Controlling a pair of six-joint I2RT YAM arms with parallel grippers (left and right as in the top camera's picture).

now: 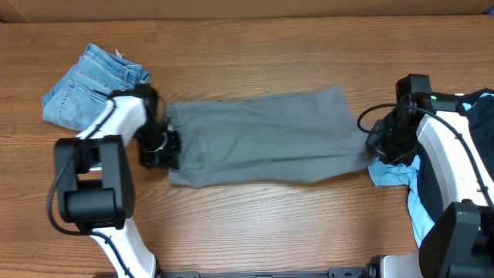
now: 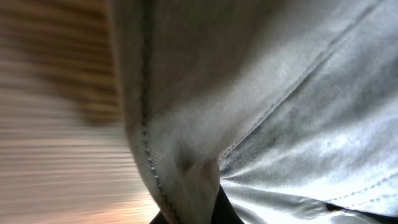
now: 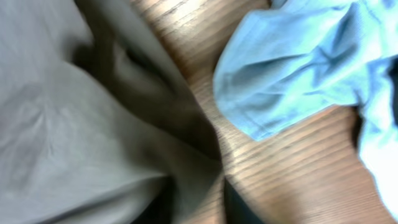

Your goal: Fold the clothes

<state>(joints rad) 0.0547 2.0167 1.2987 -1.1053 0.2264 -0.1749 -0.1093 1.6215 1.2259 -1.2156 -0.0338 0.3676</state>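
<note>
My left pincer point(image 1: 160, 147): clamped on grey trousers point(image 1: 262, 139).
My right pincer point(image 1: 384, 145): state unclear, cloth hides it.
Beside: denim piece point(image 1: 89, 86), sky-blue top point(image 1: 392, 174).

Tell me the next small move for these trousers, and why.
Probably open the left tool, letting go of its end of the trousers to leave them spread flat. The trousers lie spread lengthwise, the left tool is shut on their end, and the right tool sits at the far end, its grip unclear.

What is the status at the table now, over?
Left gripper shut on grey trousers. Right gripper at their far end, grip unclear. Sky-blue top close beside it.
</note>
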